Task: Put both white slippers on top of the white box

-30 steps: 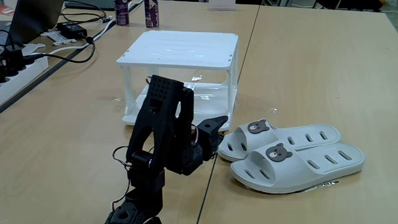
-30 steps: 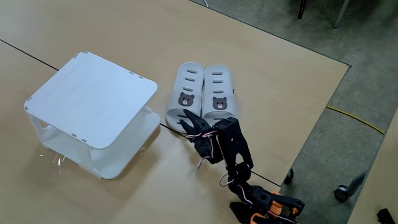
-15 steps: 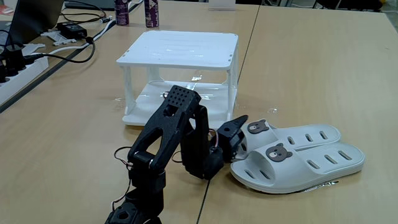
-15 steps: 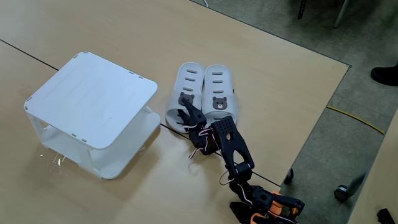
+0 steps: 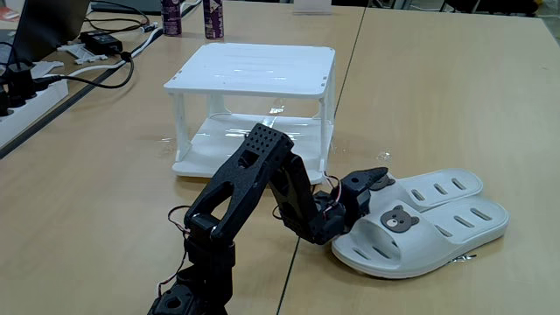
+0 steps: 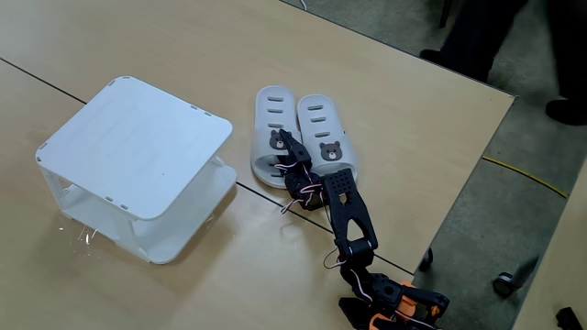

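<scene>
Two white slippers lie side by side on the wooden table, to the right of the white box (image 5: 254, 68) (image 6: 136, 136). The nearer slipper (image 5: 437, 229) (image 6: 326, 136) shows its bear badge. My gripper (image 5: 366, 185) (image 6: 284, 154) is stretched out low to the farther slipper (image 5: 442, 185) (image 6: 271, 115). It is open, with one finger lying over that slipper's strap and badge. The other finger sits at the strap's toe opening, mostly hidden. The box top is bare.
A power strip (image 5: 22, 109), cables (image 5: 96, 70) and a laptop (image 5: 48, 26) crowd the left of the table. Two purple cans (image 5: 192, 17) stand behind the box. The table edge (image 6: 477, 165) runs close to the right of the slippers. A person's legs (image 6: 477, 32) stand beyond it.
The arm has stretched from a folded pose out to the slippers, and the open gripper has reached the farther slipper's strap. Both slippers have slid a little away from the arm. A person has stepped in.
</scene>
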